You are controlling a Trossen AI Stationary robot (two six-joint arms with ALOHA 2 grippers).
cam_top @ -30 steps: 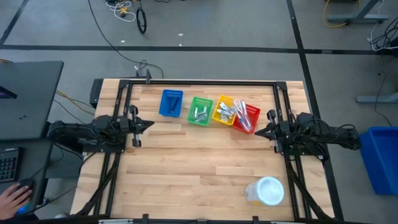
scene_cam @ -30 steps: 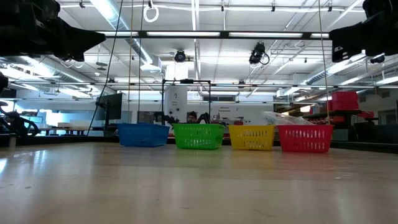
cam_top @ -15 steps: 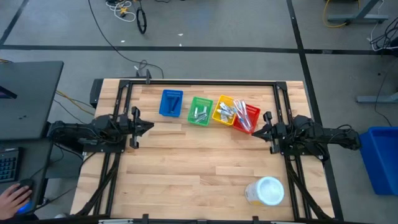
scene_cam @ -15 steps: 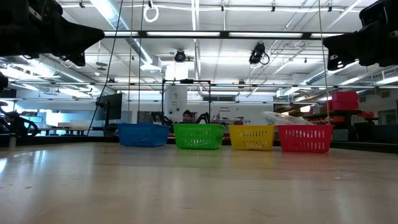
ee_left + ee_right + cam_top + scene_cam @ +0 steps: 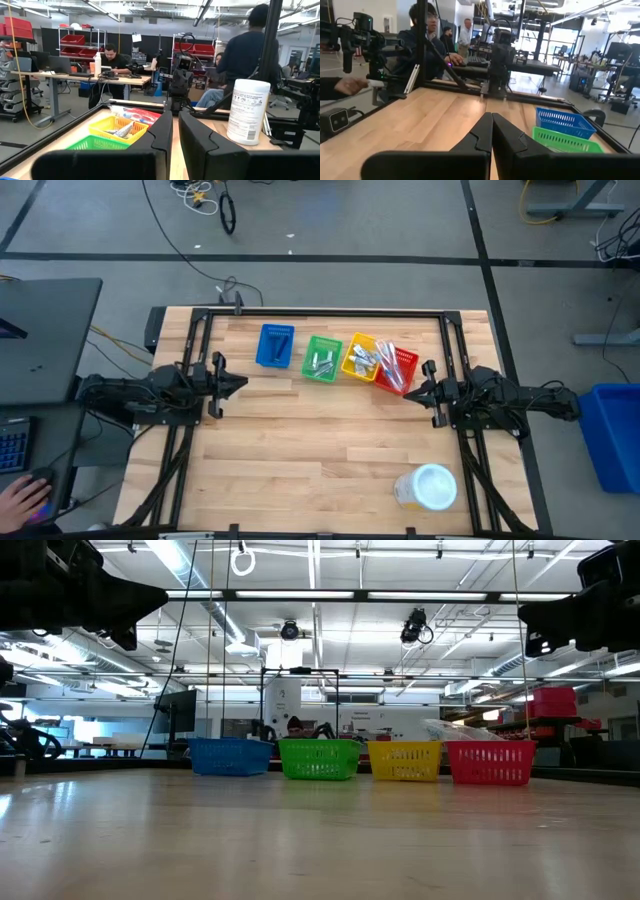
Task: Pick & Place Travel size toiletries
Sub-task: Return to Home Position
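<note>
- Four baskets in a row at the desk's far edge hold the travel size toiletries.
- Left gripper hovers empty, jaws a narrow slit apart.
- Right gripper hovers beside the red basket, jaws pressed together, empty.

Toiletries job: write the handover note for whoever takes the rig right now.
Left gripper: empty, fingers a slit apart, raised at the table's left side.
Right gripper: shut, empty, raised near the red basket.
Toiletries: in the blue, green, yellow and red baskets; none seen loose on the table.
White container: near right corner, contents not visible.
Left: check the container.
</note>
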